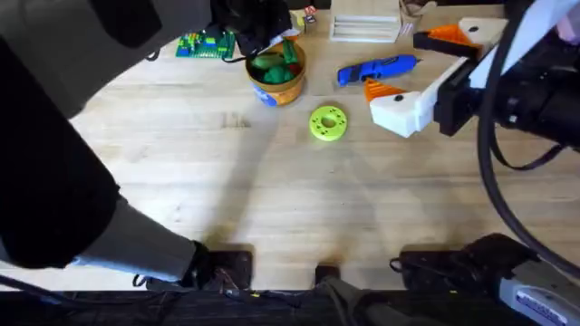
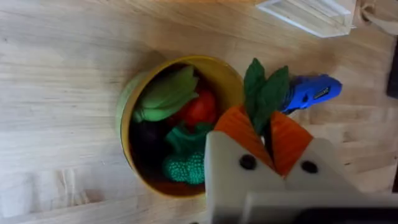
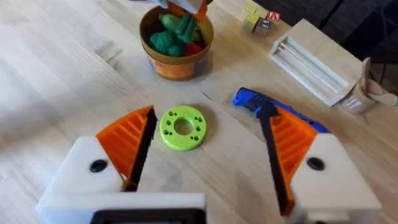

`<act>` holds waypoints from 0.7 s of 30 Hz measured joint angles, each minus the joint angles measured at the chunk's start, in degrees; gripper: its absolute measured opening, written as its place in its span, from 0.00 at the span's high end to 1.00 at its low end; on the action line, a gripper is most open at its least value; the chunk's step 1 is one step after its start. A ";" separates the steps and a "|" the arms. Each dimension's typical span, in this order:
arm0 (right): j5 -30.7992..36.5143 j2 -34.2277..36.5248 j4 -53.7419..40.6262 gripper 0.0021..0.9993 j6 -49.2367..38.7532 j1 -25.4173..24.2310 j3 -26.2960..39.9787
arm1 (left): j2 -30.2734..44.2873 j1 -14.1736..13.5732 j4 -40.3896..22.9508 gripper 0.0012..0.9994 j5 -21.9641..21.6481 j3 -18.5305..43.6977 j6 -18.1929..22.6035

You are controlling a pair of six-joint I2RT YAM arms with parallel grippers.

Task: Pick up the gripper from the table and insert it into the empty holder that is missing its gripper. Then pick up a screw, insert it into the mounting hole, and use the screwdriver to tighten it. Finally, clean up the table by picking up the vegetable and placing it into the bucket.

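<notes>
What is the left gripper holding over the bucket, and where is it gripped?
The left gripper pinches the vegetable low on its leaves, at the bucket's rim. The right gripper is open, holding nothing.

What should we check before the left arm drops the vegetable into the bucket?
1. Grip: left end effector shut on the vegetable. Ok.
2. Vegetable centred over the bucket opening. Cannot tell; the left wrist view puts it by the rim.
3. Bucket upright on the table. Ok.
4. Room inside: the toy food already in the bucket lies below the rim. Ok.
5. Right end effector away from the bucket: it is open, near the green disc and the screwdriver. Ok.
</notes>
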 joint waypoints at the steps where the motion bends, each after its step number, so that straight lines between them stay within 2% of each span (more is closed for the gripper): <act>1: 0.00 0.00 0.00 0.01 0.00 0.00 0.00 | 0.00 0.00 -0.57 0.98 -0.58 0.00 -0.56; 3: 0.02 0.00 0.00 0.01 0.00 0.00 0.00 | 0.00 0.00 -1.35 0.95 -1.12 0.00 -1.06; 6: 0.00 0.00 0.00 0.01 0.00 0.00 0.00 | 0.00 0.00 -1.50 0.69 -1.95 0.00 -1.87; 10: 0.00 0.00 0.00 0.01 0.00 0.00 0.00 | 0.00 0.00 -1.30 0.12 -2.19 0.00 -2.33; 11: 0.00 0.00 0.00 0.01 0.01 0.00 0.00 | 0.00 0.00 -1.30 0.03 -2.18 0.00 -2.52; 15: 0.00 0.00 0.02 0.01 0.19 0.00 0.00 | 0.00 0.00 -1.33 0.01 -1.96 0.00 -1.51; 21: 0.00 0.00 -0.42 0.01 4.67 0.00 0.30 | -1.86 -0.02 -6.45 0.00 0.39 2.00 5.86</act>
